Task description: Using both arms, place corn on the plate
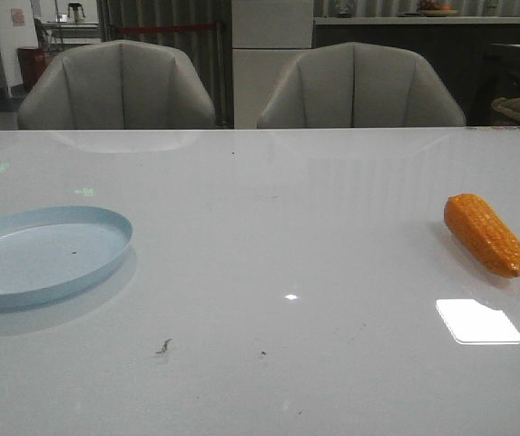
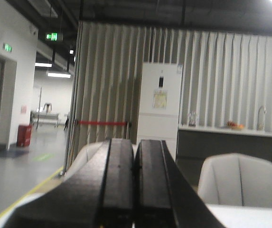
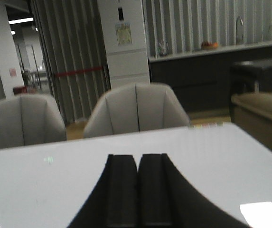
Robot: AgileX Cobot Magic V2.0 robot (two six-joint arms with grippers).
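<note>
The orange corn (image 1: pixel 484 233) lies on the white table at the right in the front view, its narrow end toward the near right. The pale-blue plate (image 1: pixel 24 238) sits at the left edge, with nothing in it. Neither gripper shows in the front view. In the left wrist view my left gripper (image 2: pixel 135 142) is shut with nothing between its black fingers, pointing at the room beyond the table. In the right wrist view my right gripper (image 3: pixel 137 156) is shut and empty above the table. Corn and plate are out of both wrist views.
Two grey chairs (image 1: pixel 119 86) (image 1: pixel 361 86) stand behind the table's far edge. A bright light reflection (image 1: pixel 477 321) lies on the table just in front of the corn. Small dark specks (image 1: pixel 163 347) mark the near table surface.
</note>
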